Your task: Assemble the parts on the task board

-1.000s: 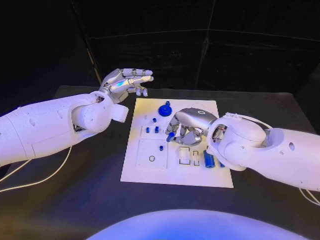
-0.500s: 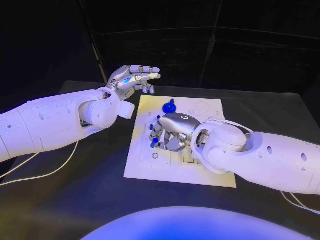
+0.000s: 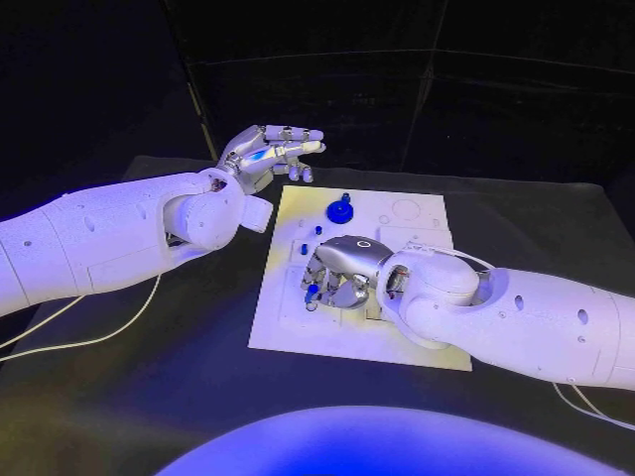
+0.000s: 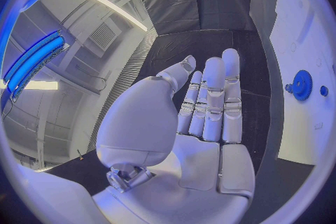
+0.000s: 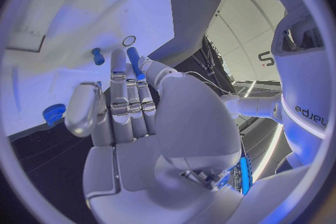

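Holding a blue peg (image 5: pixel 134 63) at its fingertips, the right hand (image 3: pixel 343 270) sits low over the middle left of the white board (image 3: pixel 418 347); the other fingers are curled around the peg, which points down toward the board surface. In the right wrist view a small ring-shaped hole (image 5: pixel 129 40) and a second short blue peg (image 5: pixel 97 56) lie just beyond the fingertips. The left hand (image 3: pixel 268 154) hangs raised at the upper left of the frame, off the board's far left corner, fingers extended side by side and holding nothing.

Risk, as a judgement: the peg is gripped only at its upper end, so it may tilt in the grasp and meet the hole rim off-axis, jamming or skidding across the smooth board. The curled fingers could also block the head camera's sight of the target, and they pass near the standing peg, which could be knocked over.

Materials: the board is a flat, matte white rectangular plate with shallow cut recesses. The pegs are smooth blue cylinders, likely plastic. A blue gear (image 3: pixel 340 211) with a toothed edge sits near the board's top. The table (image 3: pixel 146 397) is dull black.
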